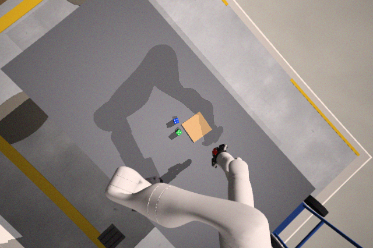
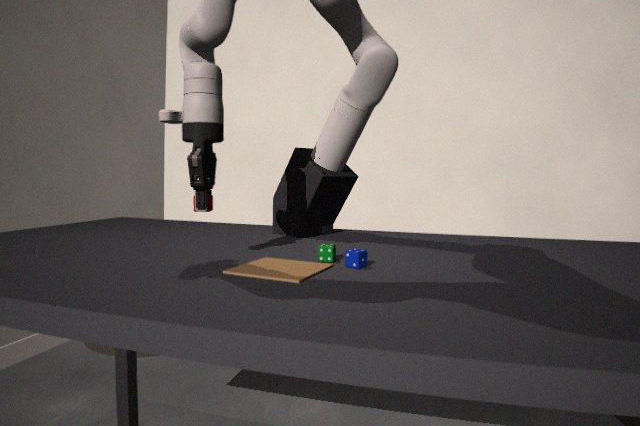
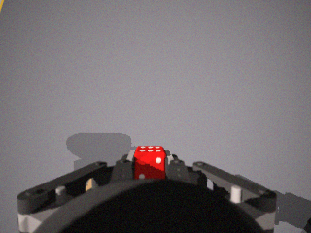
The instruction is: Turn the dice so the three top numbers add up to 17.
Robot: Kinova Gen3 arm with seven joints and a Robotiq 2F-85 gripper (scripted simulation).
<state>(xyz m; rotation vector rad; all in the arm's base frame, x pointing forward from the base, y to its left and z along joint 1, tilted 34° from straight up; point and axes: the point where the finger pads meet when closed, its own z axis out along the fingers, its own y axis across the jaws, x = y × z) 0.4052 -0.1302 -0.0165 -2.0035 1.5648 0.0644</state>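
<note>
Tool [image 1: 216, 152] [image 2: 202, 201] [image 3: 150, 158] w/ red die [image 1: 214, 151] [image 2: 209, 202] [image 3: 150, 161], lower part hidden

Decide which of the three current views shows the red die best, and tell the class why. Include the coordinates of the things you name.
The wrist view: it shows the red die [image 1: 214, 151] [image 2: 203, 202] [image 3: 150, 163] large between the jaws, with pips on two faces. The top view shows only a small red patch; the exterior view shows red edges behind a finger, held above the table [image 1: 90, 28] [image 2: 129, 318].

- Red die [image 1: 214, 151] [image 2: 210, 203] [image 3: 150, 165], raised off the mat [image 1: 192, 127] [image 2: 276, 270]: you read six pips on a side face.
- Green die [image 1: 179, 132] [image 2: 326, 253], beside the mat: four pips, side face.
- Blue die [image 1: 175, 120] [image 2: 356, 258], near the mat: four pips, top.
</note>
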